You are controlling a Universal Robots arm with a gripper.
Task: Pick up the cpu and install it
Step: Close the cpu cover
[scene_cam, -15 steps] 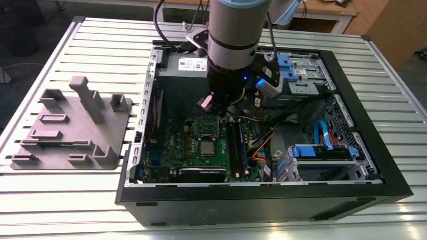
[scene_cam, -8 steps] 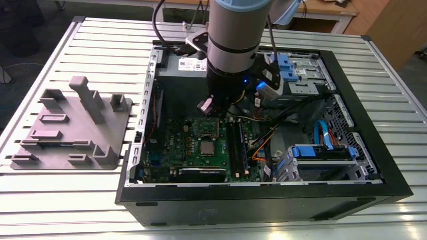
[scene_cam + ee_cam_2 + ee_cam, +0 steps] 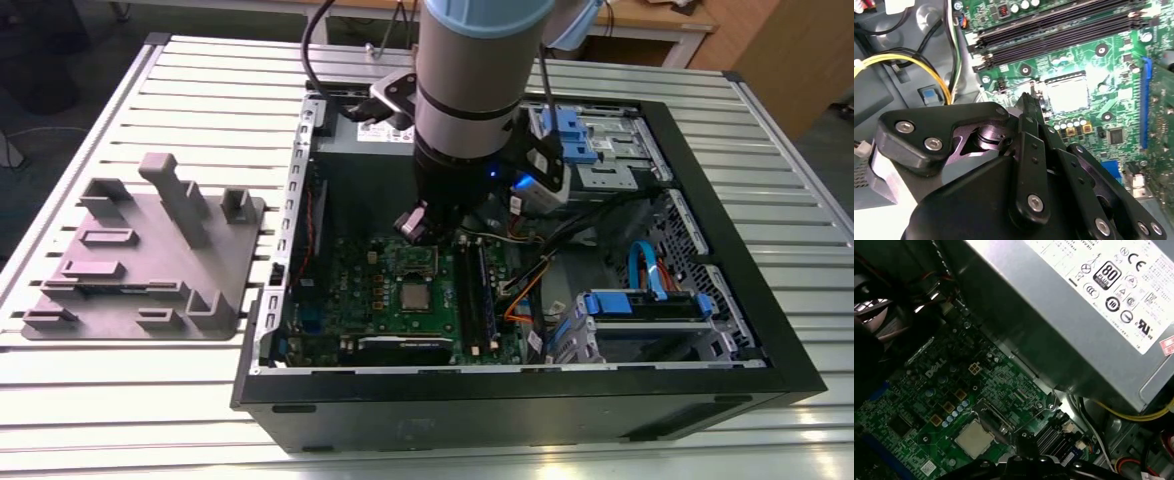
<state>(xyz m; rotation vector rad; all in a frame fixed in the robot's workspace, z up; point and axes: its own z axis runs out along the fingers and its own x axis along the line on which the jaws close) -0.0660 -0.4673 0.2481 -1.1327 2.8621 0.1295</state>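
Gripper (image 3: 414, 225) hanging inside open computer case (image 3: 747, 360), just above green motherboard (image 3: 350, 290). Tips appearing pressed together, gripping nothing (judging mainly from second wrist view). cpu (image 3: 418, 297) lying flat in socket near board centre, silvery top facing up, apart from gripper. In first wrist view, cpu (image 3: 974, 438) sitting square within socket frame. Step in hand: placement looking done, seating and latching unconfirmed. Next move calling for slow, straight travel, keeping clear of memory slots (image 3: 473, 290) and orange cable (image 3: 527, 290).
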